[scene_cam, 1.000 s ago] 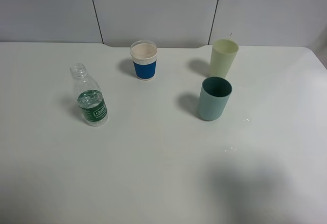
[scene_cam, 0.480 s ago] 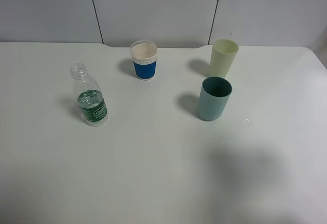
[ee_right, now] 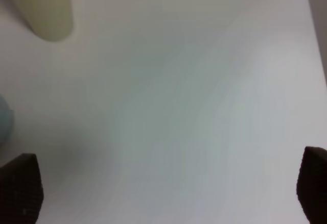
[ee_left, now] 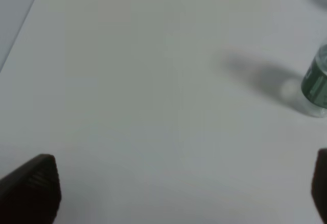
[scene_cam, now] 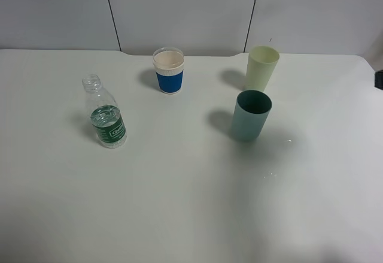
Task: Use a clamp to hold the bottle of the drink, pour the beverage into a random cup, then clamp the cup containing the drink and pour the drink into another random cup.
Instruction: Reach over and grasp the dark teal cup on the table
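Note:
A clear uncapped bottle (scene_cam: 105, 116) with a green label and some drink in it stands on the left of the white table (scene_cam: 179, 197). A white cup with a blue band (scene_cam: 168, 71) stands at the back centre. A pale yellow-green cup (scene_cam: 262, 68) is at the back right, with a teal cup (scene_cam: 250, 116) just in front of it. In the left wrist view my left gripper (ee_left: 176, 193) is open over bare table, the bottle (ee_left: 317, 83) well ahead of one finger. My right gripper (ee_right: 166, 188) is open too, apart from the pale cup (ee_right: 43, 7) and the teal cup's edge (ee_right: 4, 122).
A grey panelled wall (scene_cam: 191, 11) runs along the table's far edge. A small dark piece (scene_cam: 379, 78), likely of the right arm, shows at the right border of the high view. A few droplets (scene_cam: 288, 141) glint on the table right of the teal cup.
The bottle and cups have not moved. The shadow on the table's lower right has shifted and spread, and a dark piece has come in at the right edge.

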Available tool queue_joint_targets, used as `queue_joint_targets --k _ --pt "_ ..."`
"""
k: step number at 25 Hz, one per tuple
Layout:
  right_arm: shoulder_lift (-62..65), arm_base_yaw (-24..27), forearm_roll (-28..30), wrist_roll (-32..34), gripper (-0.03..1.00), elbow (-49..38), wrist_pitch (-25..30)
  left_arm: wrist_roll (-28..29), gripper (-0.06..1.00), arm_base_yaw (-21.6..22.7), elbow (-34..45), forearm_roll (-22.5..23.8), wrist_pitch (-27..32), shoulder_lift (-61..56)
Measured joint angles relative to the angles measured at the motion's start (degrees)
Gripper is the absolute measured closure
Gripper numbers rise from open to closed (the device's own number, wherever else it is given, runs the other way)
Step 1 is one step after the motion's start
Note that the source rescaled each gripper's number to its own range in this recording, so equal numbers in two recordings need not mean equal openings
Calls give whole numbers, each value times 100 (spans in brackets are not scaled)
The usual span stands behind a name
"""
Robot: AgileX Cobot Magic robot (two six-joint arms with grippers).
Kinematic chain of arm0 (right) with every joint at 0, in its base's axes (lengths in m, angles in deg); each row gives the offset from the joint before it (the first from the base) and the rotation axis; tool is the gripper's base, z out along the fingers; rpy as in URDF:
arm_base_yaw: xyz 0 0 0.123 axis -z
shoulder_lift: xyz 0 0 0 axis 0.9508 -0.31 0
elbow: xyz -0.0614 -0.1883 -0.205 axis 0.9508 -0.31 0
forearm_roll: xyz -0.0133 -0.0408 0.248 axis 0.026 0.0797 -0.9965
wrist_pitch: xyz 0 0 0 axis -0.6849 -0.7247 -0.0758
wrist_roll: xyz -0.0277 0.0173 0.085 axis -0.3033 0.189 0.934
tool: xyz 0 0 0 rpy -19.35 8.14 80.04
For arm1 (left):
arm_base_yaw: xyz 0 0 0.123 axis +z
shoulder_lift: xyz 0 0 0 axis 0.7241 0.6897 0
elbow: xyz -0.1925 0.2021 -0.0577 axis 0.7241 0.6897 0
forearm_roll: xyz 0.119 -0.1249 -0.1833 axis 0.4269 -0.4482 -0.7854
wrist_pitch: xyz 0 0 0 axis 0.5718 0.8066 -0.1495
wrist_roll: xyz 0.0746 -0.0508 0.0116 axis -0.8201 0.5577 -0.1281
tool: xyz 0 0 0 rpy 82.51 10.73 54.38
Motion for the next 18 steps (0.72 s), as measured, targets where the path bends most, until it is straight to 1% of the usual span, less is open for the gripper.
queue_joint_targets --k 1,2,4,5,8,12,14,18 --pt "-501 -197 62 -41 -3 20 -690 0 -6 0 0 0 0 0" --pt "-743 -453 120 -41 -3 20 -1054 0 -6 0 0 0 0 0" --pt "-1023 -827 160 -46 -3 20 -1457 0 -6 0 0 0 0 0" --pt "-1023 -827 160 -46 -3 20 -1457 0 -6 0 0 0 0 0" --pt "-1419 -1377 181 -42 -3 20 -1953 0 -6 0 0 0 0 0" --pt "-1725 -1848 242 -36 -3 20 -2243 0 -6 0 0 0 0 0" --pt "-1982 -2176 446 6 -3 20 -2303 0 -6 0 0 0 0 0" --pt "-2217 -2439 575 256 -3 20 -2303 0 -6 0 0 0 0 0"
